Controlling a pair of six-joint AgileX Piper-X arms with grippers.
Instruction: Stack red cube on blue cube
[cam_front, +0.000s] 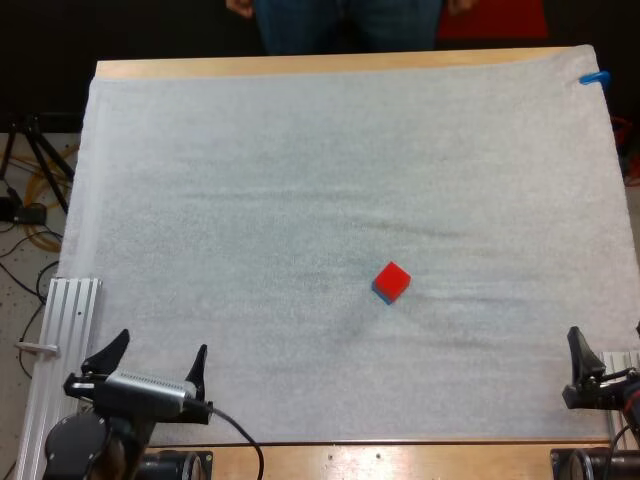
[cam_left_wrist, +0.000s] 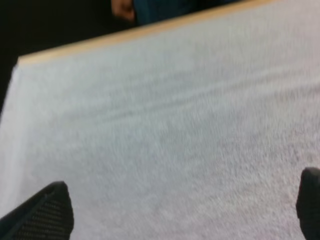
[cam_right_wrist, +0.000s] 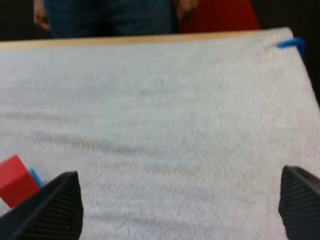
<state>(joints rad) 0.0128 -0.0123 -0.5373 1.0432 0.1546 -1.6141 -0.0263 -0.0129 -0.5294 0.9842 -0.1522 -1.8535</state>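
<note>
The red cube (cam_front: 393, 280) sits on top of the blue cube (cam_front: 380, 292), right of the white mat's middle; only a thin blue edge shows beneath it. In the right wrist view the red cube (cam_right_wrist: 16, 180) and a sliver of the blue cube (cam_right_wrist: 35, 177) lie beside one finger (cam_right_wrist: 55, 202). My left gripper (cam_front: 155, 362) is open at the mat's near left edge, far from the cubes. My right gripper (cam_front: 605, 360) is open at the near right edge. Nothing lies between the fingers of either the left gripper (cam_left_wrist: 177, 210) or the right gripper (cam_right_wrist: 177, 200).
A person (cam_front: 345, 25) stands beyond the table's far side, legs and hands in sight. A metal rail (cam_front: 65, 330) runs along the mat's near left side, with a tripod (cam_front: 35, 150) and cables on the floor past it. Bare mat (cam_front: 300, 180) surrounds the stack.
</note>
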